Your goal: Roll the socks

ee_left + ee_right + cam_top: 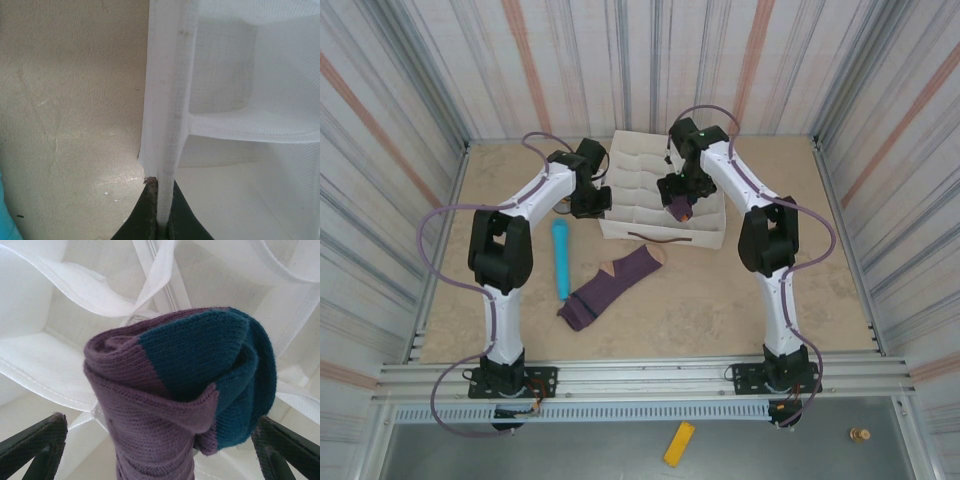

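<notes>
Tan table (720, 300): I keep left gripper (161, 212) pinched on organizer wall (167, 100) to steady it. Right gripper (160, 440) gapes wide, jaws clear of rolled sock (190, 370) over a compartment. Second sock (610, 285) lies flat, unrolled.

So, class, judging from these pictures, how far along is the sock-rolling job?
Done: the teal-toed sock is rolled. In hand: the right gripper, jaws open either side of it, is over the white organizer, whose wall the left gripper pinches. Left: the other sock lies unrolled on the table.
</notes>
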### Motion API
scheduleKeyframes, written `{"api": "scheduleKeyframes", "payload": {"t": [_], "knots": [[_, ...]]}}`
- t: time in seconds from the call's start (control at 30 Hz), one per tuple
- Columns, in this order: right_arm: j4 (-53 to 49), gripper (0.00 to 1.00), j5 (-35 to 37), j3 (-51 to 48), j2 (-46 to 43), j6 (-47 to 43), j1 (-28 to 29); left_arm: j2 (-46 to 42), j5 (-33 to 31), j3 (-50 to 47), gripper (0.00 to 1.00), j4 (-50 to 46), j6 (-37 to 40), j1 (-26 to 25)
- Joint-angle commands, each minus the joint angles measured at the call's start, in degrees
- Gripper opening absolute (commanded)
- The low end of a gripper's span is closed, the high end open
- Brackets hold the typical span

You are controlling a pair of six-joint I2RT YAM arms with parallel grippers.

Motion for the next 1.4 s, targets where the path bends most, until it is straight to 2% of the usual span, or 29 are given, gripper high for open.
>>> {"api": "scheduleKeyframes", "payload": {"t": [0.0,0.23,0.33,0.73,0.83,0.9,1.0,1.23,1.3,1.37], "knots": [[-1.43,0.98,-0.71,1.84,1.43,-0.91,-0.57,1.38,0.34,0.97,0.0,-0.45,-0.6,0.9],[-1.42,0.92,-1.19,1.88,2.57,-1.17,-0.83,1.38,0.33,0.92,0.0,-0.4,-0.53,0.87],[-1.42,0.86,-1.21,1.95,2.69,-1.19,-0.81,1.38,0.22,0.99,0.0,-0.46,-0.51,0.85],[-2.46,0.39,-1.27,0.99,1.34,-1.88,-0.25,1.38,0.27,1.09,0.0,-0.59,-2.24,0.82],[-2.83,0.34,-1.02,0.28,0.64,-2.35,0.12,1.38,-0.07,0.84,0.0,-0.75,-3.6,0.83],[-2.63,0.25,-0.34,-0.8,-0.24,-2.5,0.39,2.13,-0.62,0.77,0.0,-1.1,-4.65,0.82],[-1.41,0.16,0.21,-3.54,-2.09,-2.74,1.05,3.27,-1.66,0.83,0.0,-1.71,-6.28,0.94],[0.31,0.08,2.45,-8.58,-4.09,-3.74,2.33,3.74,-2.37,1.09,0.0,-2.53,-8.57,1.33],[0.53,0.03,3.69,-9.61,-4.5,-3.81,2.82,4.1,-2.46,1.51,0.0,-2.85,-8.67,1.47],[2.2,0.03,4.13,-11.98,-6.29,-3.74,2.93,4.35,-2.23,1.78,0.0,-3.05,-8.68,1.77]]}}
